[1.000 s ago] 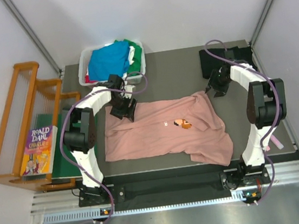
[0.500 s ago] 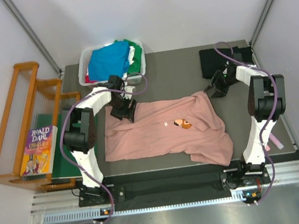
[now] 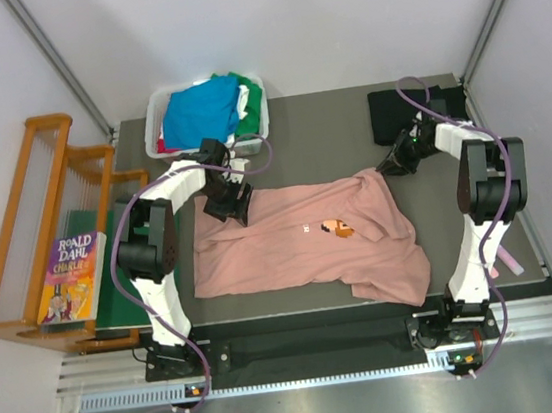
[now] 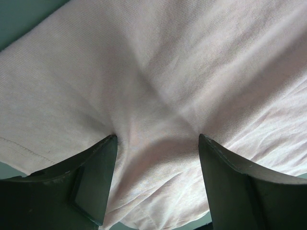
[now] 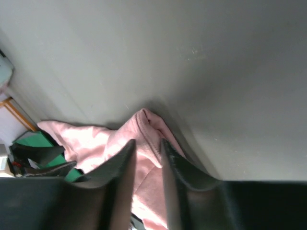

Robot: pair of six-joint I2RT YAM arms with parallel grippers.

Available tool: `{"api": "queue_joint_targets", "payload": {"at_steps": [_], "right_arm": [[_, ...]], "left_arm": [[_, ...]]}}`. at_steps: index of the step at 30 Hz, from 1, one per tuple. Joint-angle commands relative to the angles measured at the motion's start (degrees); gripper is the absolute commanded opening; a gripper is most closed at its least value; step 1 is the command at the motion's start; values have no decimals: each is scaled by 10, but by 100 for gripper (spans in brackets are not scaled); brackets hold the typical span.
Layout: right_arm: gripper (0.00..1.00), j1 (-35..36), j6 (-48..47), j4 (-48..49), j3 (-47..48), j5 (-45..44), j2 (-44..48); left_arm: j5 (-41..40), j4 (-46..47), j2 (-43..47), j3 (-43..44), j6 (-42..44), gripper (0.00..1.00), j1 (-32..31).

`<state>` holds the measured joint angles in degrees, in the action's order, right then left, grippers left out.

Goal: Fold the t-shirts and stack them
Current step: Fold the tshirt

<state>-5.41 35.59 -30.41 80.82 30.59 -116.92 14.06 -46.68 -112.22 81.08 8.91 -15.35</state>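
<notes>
A: How does the right end effector point(image 3: 395, 161) stand?

B: Narrow. Its fingers point(image 5: 120, 172) are pinched on a raised fold of the dusty-pink t-shirt point(image 3: 291, 250), at the shirt's 1 o'clock corner. From there the rest of the cloth runs off toward 8 o'clock.

A: And the left end effector point(image 3: 227, 202)?

B: Wide. Its tips press down on the same shirt at the 11 o'clock corner, with a pucker of cloth between them that is not clamped. The shirt's body lies at 4 to 5 o'clock of it.

A: So each arm has its own far corner?

B: Yes, each sits on the corner nearer to it, and neither reaches across. The line between the two end effectors runs 9 to 3, along the shirt's far edge.

A: How does the shirt itself lie?

B: It is spread on the bench point(image 3: 317, 131) with its long axis 9 to 3. The orange-brown print point(image 3: 337, 227) sits right of centre, so the collar end probably points to 3 o'clock and the hem to 9. The 3 o'clock end is rumpled, and a flap trails toward 5 o'clock.

A: What does the coming move turn on?

B: Probably on both far corners being held. A fold toward 6 o'clock would need the left one closed first.
</notes>
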Motion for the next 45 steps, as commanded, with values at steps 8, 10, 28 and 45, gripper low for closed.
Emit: {"api": "queue_joint_targets", "payload": {"at_steps": [8, 10, 28, 45], "right_arm": [[25, 0, 1, 17, -18, 10, 9], [25, 0, -2, 18, -22, 10, 12], [0, -14, 1, 2, -19, -61, 72], [0, -70, -3, -30, 35, -75, 28]], "left_arm": [[3, 2, 27, 7, 1, 73, 3], [3, 2, 27, 6, 1, 73, 3], [5, 1, 25, 7, -1, 73, 3], [12, -2, 32, 6, 1, 73, 3]]}}
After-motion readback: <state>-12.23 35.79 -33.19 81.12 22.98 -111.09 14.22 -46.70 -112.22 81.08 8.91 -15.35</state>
